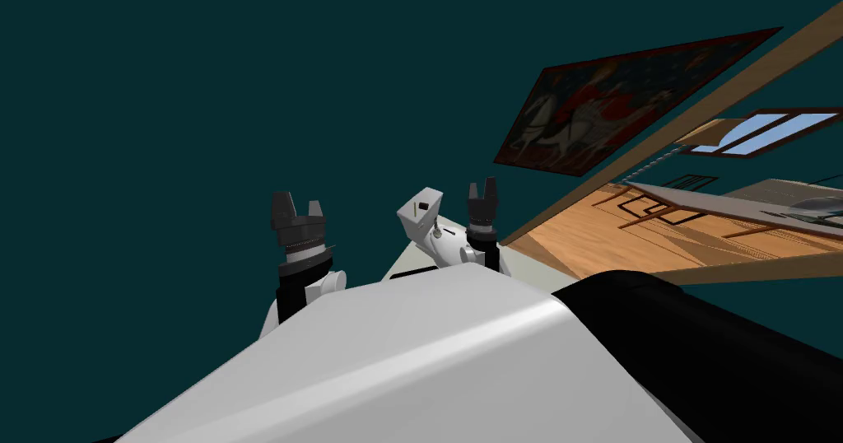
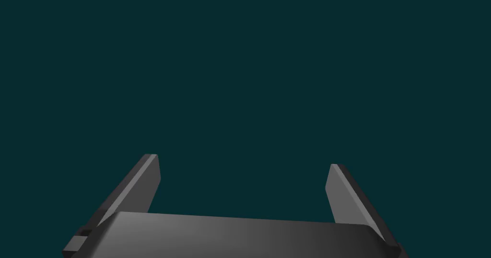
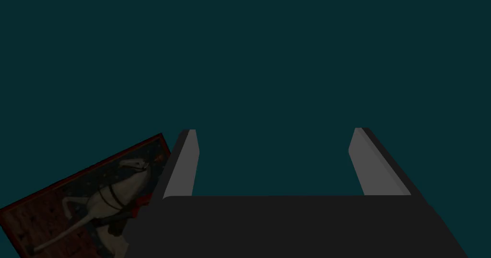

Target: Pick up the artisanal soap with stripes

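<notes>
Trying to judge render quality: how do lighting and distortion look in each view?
Head view: heavily rolled, the painting and wooden floor slanting together, floor brightly lit. Left wrist view: left gripper dimly lit. Right wrist view: right gripper dim, body near black.

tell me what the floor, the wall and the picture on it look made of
Floor: wood boards, warm orange-brown with streaked grain, light sheen. Wall: flat dark teal, matte, no texture; likely paint, base unclear. Picture: looks like a painted image of a white horse in a dark red frame; canvas or print cannot be told.
</notes>
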Robot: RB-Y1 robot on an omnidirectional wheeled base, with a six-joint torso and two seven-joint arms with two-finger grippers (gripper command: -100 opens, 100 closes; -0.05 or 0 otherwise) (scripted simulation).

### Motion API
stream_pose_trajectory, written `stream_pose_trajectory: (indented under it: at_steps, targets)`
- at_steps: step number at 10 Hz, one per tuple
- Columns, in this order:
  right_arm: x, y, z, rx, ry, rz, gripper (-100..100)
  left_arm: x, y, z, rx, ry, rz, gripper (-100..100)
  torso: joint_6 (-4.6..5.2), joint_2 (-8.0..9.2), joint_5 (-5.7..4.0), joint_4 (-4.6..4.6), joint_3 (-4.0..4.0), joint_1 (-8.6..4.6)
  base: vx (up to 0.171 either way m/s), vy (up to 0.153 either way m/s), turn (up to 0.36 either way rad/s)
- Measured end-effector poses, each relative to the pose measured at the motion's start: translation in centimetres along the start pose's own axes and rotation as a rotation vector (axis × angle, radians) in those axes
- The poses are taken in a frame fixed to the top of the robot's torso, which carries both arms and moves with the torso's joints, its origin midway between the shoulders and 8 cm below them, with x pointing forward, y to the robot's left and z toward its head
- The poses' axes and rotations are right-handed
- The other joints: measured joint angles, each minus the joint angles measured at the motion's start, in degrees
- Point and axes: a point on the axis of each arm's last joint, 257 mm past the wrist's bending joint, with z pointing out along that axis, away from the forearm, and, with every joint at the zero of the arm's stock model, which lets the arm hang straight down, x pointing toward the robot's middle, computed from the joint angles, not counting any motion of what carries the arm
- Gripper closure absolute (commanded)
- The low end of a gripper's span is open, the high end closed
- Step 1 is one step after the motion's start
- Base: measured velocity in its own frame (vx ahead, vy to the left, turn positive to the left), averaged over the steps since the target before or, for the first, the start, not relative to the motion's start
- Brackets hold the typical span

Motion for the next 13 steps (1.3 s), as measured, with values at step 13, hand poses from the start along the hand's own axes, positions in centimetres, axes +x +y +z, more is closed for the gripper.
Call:
stream_pose_trajectory:
  at_steps: [13]
  targets:
    - [1.7, -10.5, -15.5, 0.459, 0.265, -0.022, -100, 0.0, 0.0, 0.0, 0.000, 0.000, 0.000, 0, -0.01, 0.07, 0.00, 0.02, 0.04, -0.01, -0.022, 0.005, 0.199]
